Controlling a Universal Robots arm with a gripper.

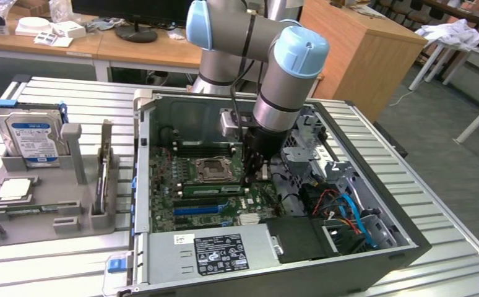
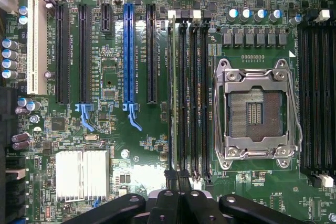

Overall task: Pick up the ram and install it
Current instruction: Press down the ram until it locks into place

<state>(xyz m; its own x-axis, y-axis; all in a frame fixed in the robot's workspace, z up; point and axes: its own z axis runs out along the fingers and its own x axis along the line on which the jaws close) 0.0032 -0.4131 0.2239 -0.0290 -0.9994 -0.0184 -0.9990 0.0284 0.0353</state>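
Desk (image 1: 49, 263): slatted metal top. It carries a grey parts holder on the exterior view's left and an open computer case to the right of it.
Parts holder (image 1: 66, 219): near the desk's left edge. A silver hard drive (image 1: 31, 137) stands upright in its far pocket, and a flat square part lies in a shallow recess nearer the front. The narrow upright slot on the holder's right side is too thin for me to tell its contents.
Computer case (image 1: 405, 244): lies on its side with the panel off. It holds the motherboard (image 2: 157, 129), a labelled power supply (image 1: 215, 252) at the near edge and a bundle of cables at the right end.
The ram (image 2: 172, 93): stands on edge in the memory slot nearest the expansion slots, beside the CPU socket (image 2: 257, 108). In the exterior view it is the green strip (image 1: 210, 189) just below that socket.
Tool (image 2: 178, 203): mine, closed, with the fingertips together over one end of the ram. I cannot tell whether they pinch the board or only bear on its top edge.
Step in hand: installing, as I judge it. The pick-up is done and the stick is already in the slot.
Demand of this step: straight, even downward pressure along the slot line, with no sideways tilt.
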